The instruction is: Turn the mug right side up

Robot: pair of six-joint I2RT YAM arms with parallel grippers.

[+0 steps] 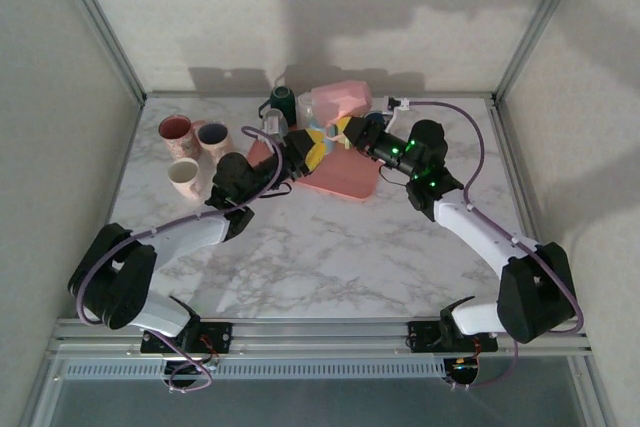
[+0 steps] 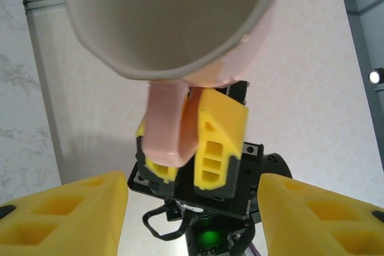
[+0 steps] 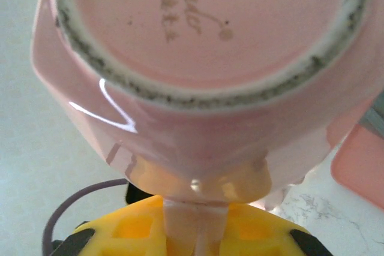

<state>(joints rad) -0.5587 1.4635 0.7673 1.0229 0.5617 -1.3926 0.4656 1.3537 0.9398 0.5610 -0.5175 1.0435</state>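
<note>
The right gripper [image 3: 193, 215] is pinching the pink handle [image 2: 168, 125] of the mug [image 3: 204, 28], its two yellow fingers [image 2: 219, 145] pressing in on either side of the loop. The mug is hanging out from that grip, off the table, and in the overhead view it is sitting at the far edge of the pink tray [image 1: 345, 185], near the middle of the scene. Its unglazed base ring and printed mark are facing back toward the right wrist, while its pale, open mouth is pointing the other way, toward the left arm. Exactly how far it is tipping from level I cannot tell.

The left gripper [image 2: 191, 184] is hovering just left of the mug with its fingers spread wide and nothing between them, looking straight into the mug's mouth and at the right gripper's fingers beneath it.

The tray is lying on the marble table [image 1: 330, 257], between the two wrists. A dark green mug [image 1: 281, 102] is standing just left of the held mug at the far edge. Farther left, three more mugs are standing upright close together: one with a pink inside [image 1: 175, 129], one with a dark inside [image 1: 212, 135], and a cream one [image 1: 183, 175] nearer the arms.
</note>
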